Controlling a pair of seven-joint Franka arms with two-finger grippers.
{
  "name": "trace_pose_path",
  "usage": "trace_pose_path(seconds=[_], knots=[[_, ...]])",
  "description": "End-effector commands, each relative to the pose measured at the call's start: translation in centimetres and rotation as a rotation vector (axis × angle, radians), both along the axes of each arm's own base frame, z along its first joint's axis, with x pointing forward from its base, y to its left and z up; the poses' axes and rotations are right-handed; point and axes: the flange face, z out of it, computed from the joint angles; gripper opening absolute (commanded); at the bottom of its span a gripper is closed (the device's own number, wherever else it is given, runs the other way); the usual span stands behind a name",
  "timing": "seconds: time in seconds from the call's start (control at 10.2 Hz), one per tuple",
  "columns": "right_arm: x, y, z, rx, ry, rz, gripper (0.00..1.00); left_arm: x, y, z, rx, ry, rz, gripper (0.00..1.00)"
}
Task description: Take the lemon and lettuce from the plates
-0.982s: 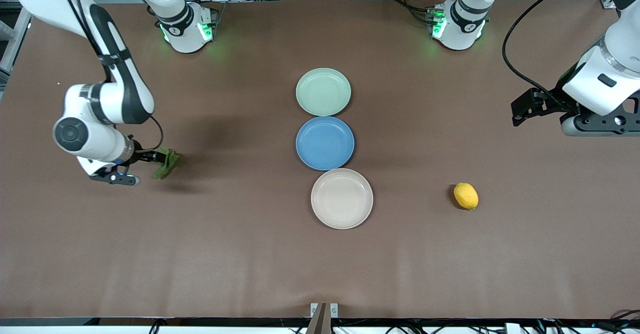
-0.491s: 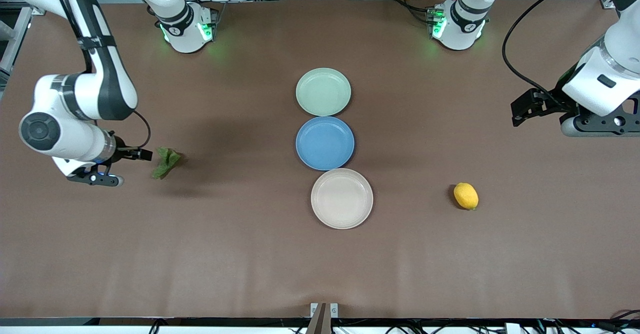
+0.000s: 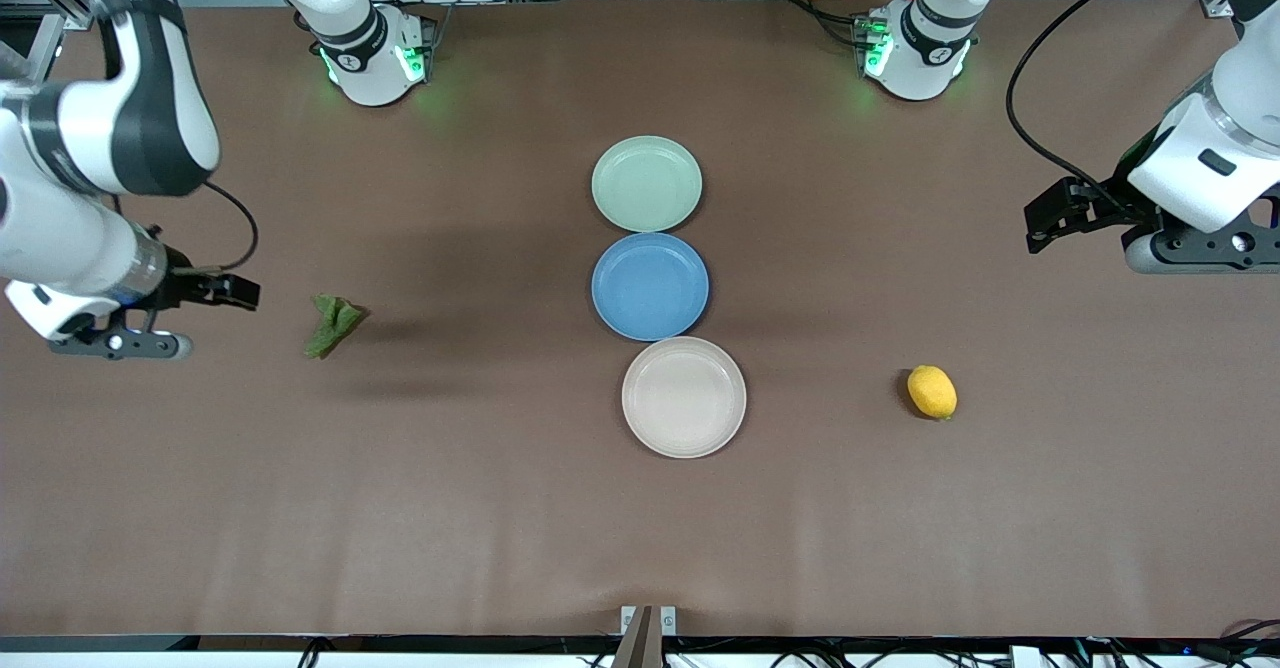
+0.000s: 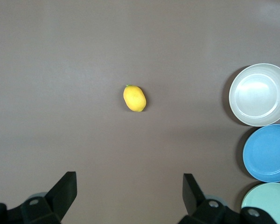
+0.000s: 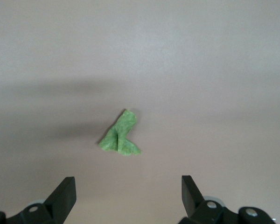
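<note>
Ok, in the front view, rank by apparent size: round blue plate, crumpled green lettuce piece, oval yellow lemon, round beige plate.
Largest to smallest:
1. Round beige plate and round blue plate: too alike to rank.
2. Crumpled green lettuce piece
3. Oval yellow lemon, slightly smaller.

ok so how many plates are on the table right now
3, in a touching row mid-table: the mint green plate nearest the robots' bases, the blue plate in the middle, the beige plate nearest the front camera. All are empty; none seems hidden.

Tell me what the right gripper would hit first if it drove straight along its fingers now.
Probably the lettuce. The open right gripper aims down at the surface, with the lettuce lying roughly on that line, so it may meet the leaf first; depth is unclear.
</note>
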Motion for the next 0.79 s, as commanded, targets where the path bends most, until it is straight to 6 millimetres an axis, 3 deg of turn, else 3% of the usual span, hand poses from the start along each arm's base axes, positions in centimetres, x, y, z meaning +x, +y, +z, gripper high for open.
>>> trace_pose_path(seconds=[0.0, 0.69], knots=[[0.3, -0.4, 3.8, 0.019, -0.010, 0.087, 1.00, -0.7, 0.5, 1.0, -0.006, -0.007, -0.021, 1.00], [-2.6, -1.1, 14.0, 0.022, -0.041, 0.066, 1.00, -0.7, 0.5, 1.2, -0.002, -0.013, -0.017, 1.00]])
